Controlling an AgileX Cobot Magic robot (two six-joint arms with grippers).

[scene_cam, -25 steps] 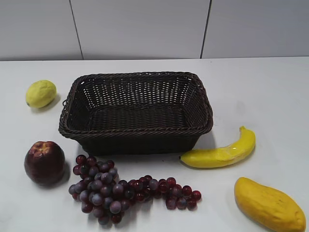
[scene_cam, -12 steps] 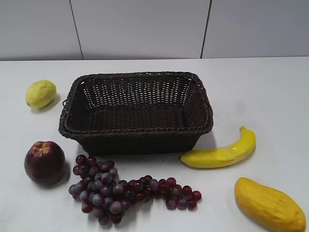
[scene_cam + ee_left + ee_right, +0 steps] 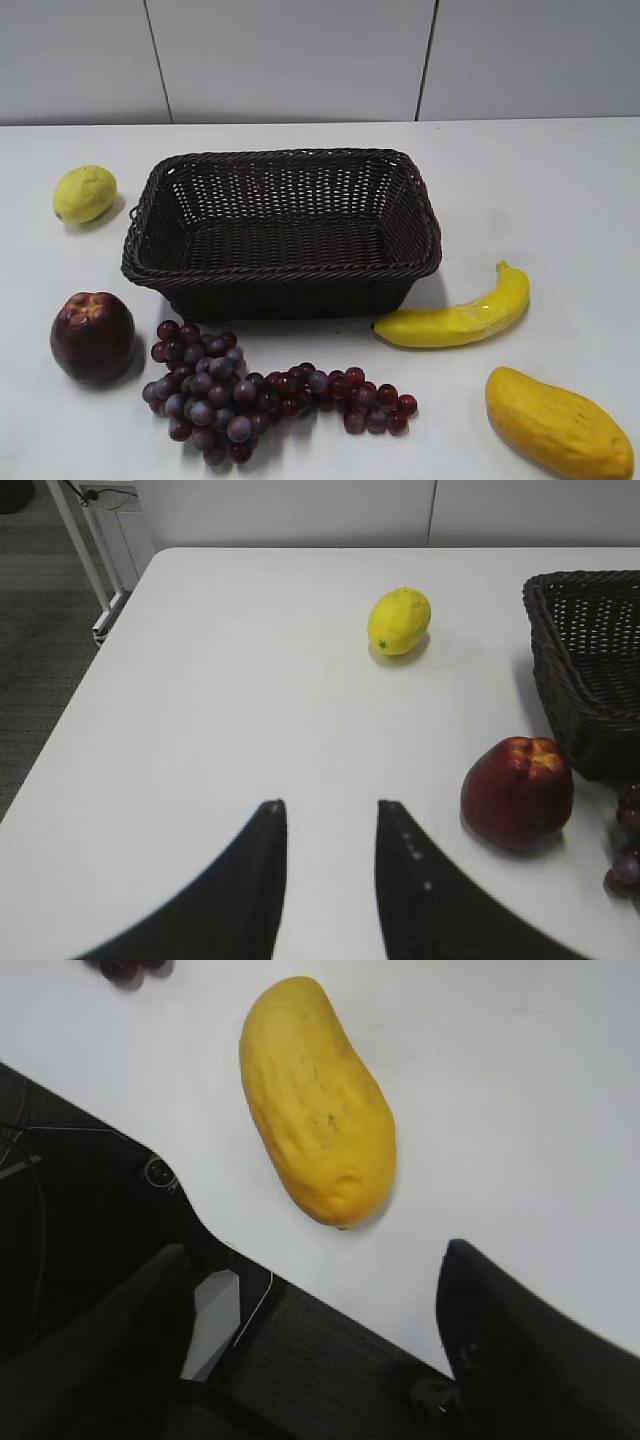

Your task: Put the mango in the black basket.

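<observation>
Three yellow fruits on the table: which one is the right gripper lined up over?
The mango, the plump orange-yellow one at the table's front right. It lies ahead of the open right gripper. The banana is slim and curved; the lemon small, far left.

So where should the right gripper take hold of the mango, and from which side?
Probably across the mango's plump middle, from above. It lies flat and free on the table, and the open right gripper hangs near it; the tapered ends look likelier to slip.

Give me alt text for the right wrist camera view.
An orange-yellow mango lies on the white table near its edge, untouched, ahead of the open right gripper, whose dark fingers frame the bottom corners. Dark grapes peek in at top left.
</observation>
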